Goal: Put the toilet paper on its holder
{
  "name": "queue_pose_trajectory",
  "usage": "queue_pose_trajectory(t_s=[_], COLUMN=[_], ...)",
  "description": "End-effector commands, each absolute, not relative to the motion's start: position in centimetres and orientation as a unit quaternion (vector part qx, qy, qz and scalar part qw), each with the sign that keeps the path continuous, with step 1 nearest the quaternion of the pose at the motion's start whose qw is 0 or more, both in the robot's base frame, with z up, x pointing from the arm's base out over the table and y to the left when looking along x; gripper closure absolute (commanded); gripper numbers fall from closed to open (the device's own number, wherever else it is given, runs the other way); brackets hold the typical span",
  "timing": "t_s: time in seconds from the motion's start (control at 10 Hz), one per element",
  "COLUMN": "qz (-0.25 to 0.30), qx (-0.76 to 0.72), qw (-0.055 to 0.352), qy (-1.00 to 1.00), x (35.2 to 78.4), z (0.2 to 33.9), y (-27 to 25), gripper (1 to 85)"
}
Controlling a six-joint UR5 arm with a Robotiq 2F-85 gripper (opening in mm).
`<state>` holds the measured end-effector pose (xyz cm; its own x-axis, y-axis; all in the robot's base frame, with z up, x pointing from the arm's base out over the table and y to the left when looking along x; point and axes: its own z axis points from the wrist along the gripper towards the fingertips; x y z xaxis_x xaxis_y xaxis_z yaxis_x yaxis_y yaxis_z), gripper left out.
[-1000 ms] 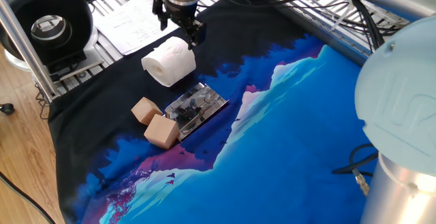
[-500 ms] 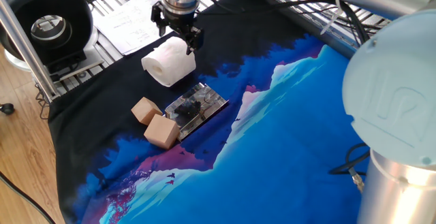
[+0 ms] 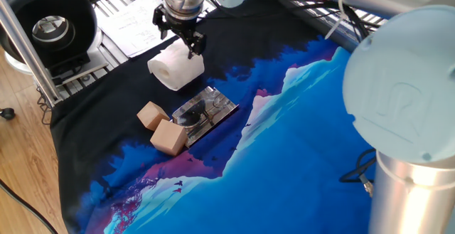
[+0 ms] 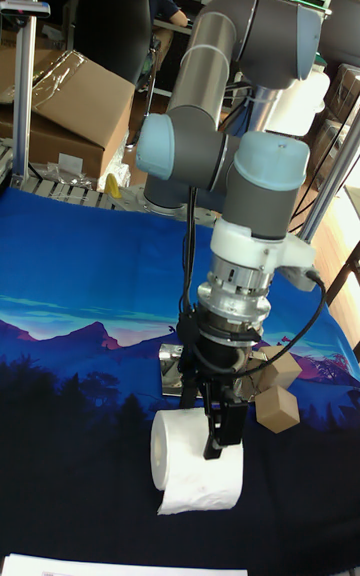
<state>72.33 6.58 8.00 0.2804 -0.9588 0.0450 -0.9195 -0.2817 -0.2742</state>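
The toilet paper (image 3: 174,70) is a white roll lying on its side on the dark back part of the cloth; in the tall fixed view the toilet paper (image 4: 195,466) shows its hollow end. My gripper (image 3: 178,43) hangs directly over it, open, with its black fingers (image 3: 193,45) reaching down at the roll's top edge. In the tall view, one finger of the gripper (image 4: 203,428) overlaps the roll's upper face. The holder (image 3: 206,109), a shiny silver plate with a peg, lies just in front of the roll; in the tall view the holder (image 4: 170,361) is mostly hidden behind the gripper.
Two tan wooden cubes (image 3: 162,126) sit against the holder's left end, also seen as cubes (image 4: 278,391). A black round device (image 3: 46,24), metal posts and papers (image 3: 135,20) stand beyond the cloth's back-left edge. The arm's pale blue joint cap and silver tube fill the right side.
The gripper has shifted left and down, closer onto the roll. The arm's body has swung further into the right of the view. Roll, holder and cubes have not moved.
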Motion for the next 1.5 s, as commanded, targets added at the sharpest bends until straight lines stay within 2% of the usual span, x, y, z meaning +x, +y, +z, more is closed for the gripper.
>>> queue_pose_trajectory(t_s=[0.0,0.4,0.9,1.4], qz=[-0.099,-0.064,-0.041,-0.048], qx=[-0.795,-0.779,-0.772,-0.780], qw=[0.109,0.090,0.049,0.057], qy=[0.589,0.618,0.633,0.621], x=[73.7,71.4,69.8,69.5], z=[7.2,6.5,10.1,8.1], y=[7.2,6.5,5.4,5.8], gripper=[0.7,0.7,0.7,0.7])
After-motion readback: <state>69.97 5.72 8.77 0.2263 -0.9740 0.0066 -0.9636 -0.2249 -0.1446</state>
